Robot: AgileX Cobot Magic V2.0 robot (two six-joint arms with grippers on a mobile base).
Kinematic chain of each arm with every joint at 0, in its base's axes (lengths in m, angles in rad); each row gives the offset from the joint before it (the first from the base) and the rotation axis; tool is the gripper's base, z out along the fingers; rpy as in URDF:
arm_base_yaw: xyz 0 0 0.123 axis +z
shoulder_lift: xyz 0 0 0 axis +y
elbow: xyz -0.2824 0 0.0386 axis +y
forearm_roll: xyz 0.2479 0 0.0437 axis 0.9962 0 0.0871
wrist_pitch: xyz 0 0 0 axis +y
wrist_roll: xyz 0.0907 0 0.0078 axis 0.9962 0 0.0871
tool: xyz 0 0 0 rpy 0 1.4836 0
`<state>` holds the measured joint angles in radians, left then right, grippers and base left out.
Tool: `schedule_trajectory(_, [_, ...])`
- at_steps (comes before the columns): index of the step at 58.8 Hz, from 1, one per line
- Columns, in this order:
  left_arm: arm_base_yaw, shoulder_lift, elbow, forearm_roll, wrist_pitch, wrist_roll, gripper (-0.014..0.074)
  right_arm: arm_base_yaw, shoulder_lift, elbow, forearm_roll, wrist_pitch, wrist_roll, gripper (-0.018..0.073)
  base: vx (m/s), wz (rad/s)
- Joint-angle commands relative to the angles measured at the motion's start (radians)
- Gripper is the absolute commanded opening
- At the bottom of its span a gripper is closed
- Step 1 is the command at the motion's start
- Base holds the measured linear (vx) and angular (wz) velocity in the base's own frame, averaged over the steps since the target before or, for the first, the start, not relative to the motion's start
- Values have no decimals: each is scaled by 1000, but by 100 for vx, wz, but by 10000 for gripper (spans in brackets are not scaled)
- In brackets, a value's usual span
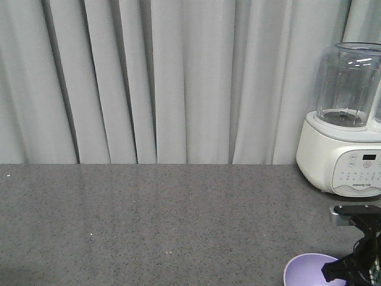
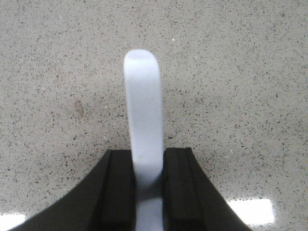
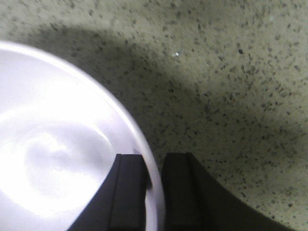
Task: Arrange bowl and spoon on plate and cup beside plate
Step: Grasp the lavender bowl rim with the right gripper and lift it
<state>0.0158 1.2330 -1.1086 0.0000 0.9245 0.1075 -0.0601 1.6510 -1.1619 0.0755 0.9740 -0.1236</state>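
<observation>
Bowl (image 3: pixel 57 159) first: pale lavender plastic, matte, and by its look light and stiff. Its thin rim suits a pinch, though it could swivel or slip if the squeeze is weak. The rim is the natural place to take it, and the right gripper (image 3: pixel 153 166) grips it there, with 1 finger inside the wall and 1 outside, clamped on the edge over the speckled grey counter (image 3: pixel 231 72). In the front view the bowl lies at the bottom right corner, in front of the white blender (image 1: pixel 345 131). I cannot tell whether it rests on the counter or hangs just above it.

The spoon (image 2: pixel 143 110), pale bluish-white plastic, is probably light, rigid and a little slick. It is clamped between the 2 fingers of the left gripper (image 2: pixel 148 161), with 1 rounded end projecting forward above the counter. Neither plate nor cup shows in any view.
</observation>
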Motion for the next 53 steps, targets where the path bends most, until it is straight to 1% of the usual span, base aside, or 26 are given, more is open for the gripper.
schedule_trajectory(1, [-6,-27,-23,-5,-75,1,-6,-1,-34,-26,-18,-27,-27,26,0,0])
schedule_trajectory(4, [-6,-28,-23,-5,-87,2,-6,-1,-39,-27,-18,-25,-33,-16,0,0])
schedule_trajectory(8, [-6,-31,-23,-6,-108,2,-6,0,-54,-27,-18,-40,-33,-15,0,0])
schedule_trajectory(15, [-6,-51,-23,-14,-151,2,-6,1,-123,-27,-11,-106,-33,-14,0,0])
schedule_trajectory(20, [-6,-71,-23,-30,-188,3,-6,1,-189,-27,27,-175,-45,-13,0,0])
schedule_trajectory(22, [-6,-81,-23,-44,-204,6,-6,1,-214,-27,48,-196,-61,-12,0,0])
schedule_trajectory(29, [-6,-115,-23,-137,-277,56,-6,1,-323,-27,131,-264,-118,-12,0,0])
schedule_trajectory(34, [-6,-145,-23,-222,-319,113,-6,1,-393,-27,168,-283,-159,-10,0,0])
schedule_trajectory(38, [-6,-167,-23,-269,-335,161,-6,1,-457,-27,190,-296,-186,-10,0,0])
schedule_trajectory(48, [-6,-235,-23,-346,-346,262,-5,1,-605,-27,241,-356,-199,-9,0,0])
schedule_trajectory(53, [-6,-284,-23,-362,-343,283,-3,1,-664,-25,241,-355,-200,-9,0,0])
